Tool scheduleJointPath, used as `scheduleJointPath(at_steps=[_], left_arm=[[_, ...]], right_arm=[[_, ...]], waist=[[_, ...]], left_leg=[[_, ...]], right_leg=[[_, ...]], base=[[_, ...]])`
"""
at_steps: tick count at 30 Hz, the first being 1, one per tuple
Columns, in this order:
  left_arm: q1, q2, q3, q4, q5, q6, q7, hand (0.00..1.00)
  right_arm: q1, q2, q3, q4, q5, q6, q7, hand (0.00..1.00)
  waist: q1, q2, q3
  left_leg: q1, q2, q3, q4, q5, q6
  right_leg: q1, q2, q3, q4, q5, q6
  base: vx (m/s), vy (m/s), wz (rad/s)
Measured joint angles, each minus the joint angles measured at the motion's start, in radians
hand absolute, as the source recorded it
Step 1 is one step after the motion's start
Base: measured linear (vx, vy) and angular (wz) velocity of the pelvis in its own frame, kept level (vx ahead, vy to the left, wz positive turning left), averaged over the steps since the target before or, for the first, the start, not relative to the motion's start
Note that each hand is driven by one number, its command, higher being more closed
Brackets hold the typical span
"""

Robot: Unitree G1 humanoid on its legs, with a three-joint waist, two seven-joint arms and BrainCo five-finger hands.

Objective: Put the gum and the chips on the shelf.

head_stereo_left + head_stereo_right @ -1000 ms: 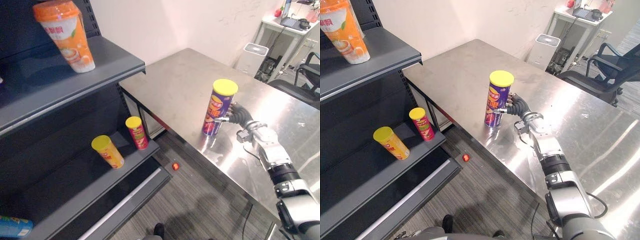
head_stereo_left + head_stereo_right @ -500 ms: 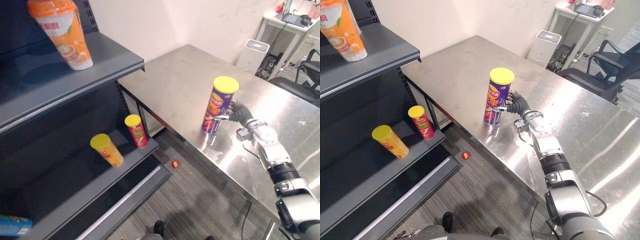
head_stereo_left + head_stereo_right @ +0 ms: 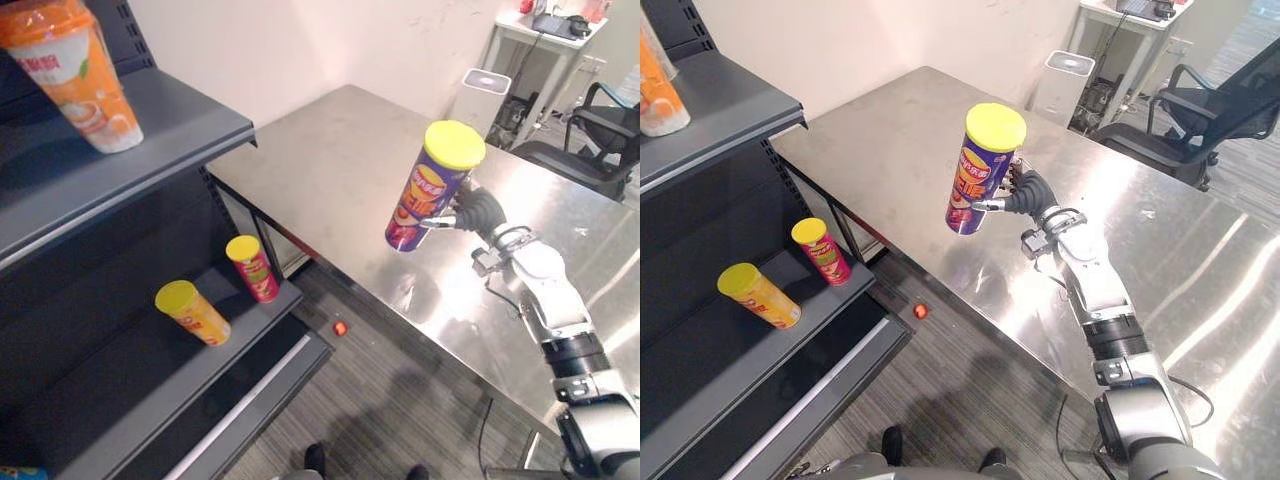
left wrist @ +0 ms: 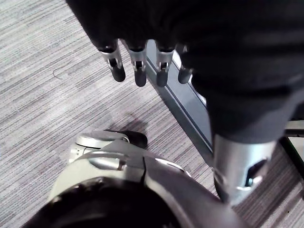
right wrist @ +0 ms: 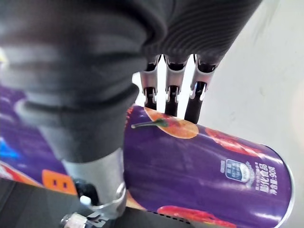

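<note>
A purple chips can (image 3: 430, 190) with a yellow lid hangs tilted above the steel table (image 3: 330, 150), near its front edge. My right hand (image 3: 478, 212) is shut on the can's side; in the right wrist view its fingers (image 5: 171, 102) curl over the purple can (image 5: 204, 166). The dark grey shelf (image 3: 150, 130) stands at the left. My left hand (image 4: 137, 71) hangs over the floor with relaxed fingers and holds nothing. A small red object (image 3: 340, 327) lies on the floor between the shelf and the table.
An orange cup (image 3: 70, 75) stands on the upper shelf. A yellow can (image 3: 190, 312) and a red can (image 3: 252, 268) stand on the lower shelf. A white bin (image 3: 484, 85) and an office chair (image 3: 600, 130) are beyond the table.
My right hand has raised the purple can off the table and tipped its base towards the shelf. The camera has shifted slightly.
</note>
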Motion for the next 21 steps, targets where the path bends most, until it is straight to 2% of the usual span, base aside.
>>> scheduleJointPath(at_steps=[9, 16, 21], left_arm=[[0.009, -0.007, 0.043, 0.042, -0.002, -0.002, 0.011, 0.0], [0.011, -0.009, 0.064, 0.088, -0.003, -0.003, 0.015, 0.0], [0.02, -0.011, 0.077, 0.11, -0.004, -0.005, 0.016, 0.0]], right_arm=[[0.124, -0.005, -0.005, -0.165, 0.055, 0.035, 0.083, 1.0], [0.187, -0.022, -0.005, -0.279, 0.113, 0.051, 0.15, 1.0], [0.198, -0.022, -0.004, -0.315, 0.119, 0.051, 0.157, 1.0]], waist=[[-0.024, -0.009, -0.022], [-0.023, -0.01, -0.07], [-0.022, -0.012, -0.093]], left_leg=[[-0.002, 0.016, 0.027, 0.0, -0.003, -0.005], [-0.003, 0.026, 0.025, 0.0, -0.003, -0.005], [-0.001, 0.026, 0.024, -0.001, -0.003, -0.005]], right_leg=[[-0.018, 0.011, 0.029, 0.0, 0.003, -0.004], [-0.017, 0.017, 0.031, -0.001, 0.003, -0.005], [-0.017, 0.017, 0.035, 0.0, 0.004, -0.006]], base=[[0.0, -0.007, -0.1], [0.0, 0.0, 0.0], [0.0, 0.0, 0.0]])
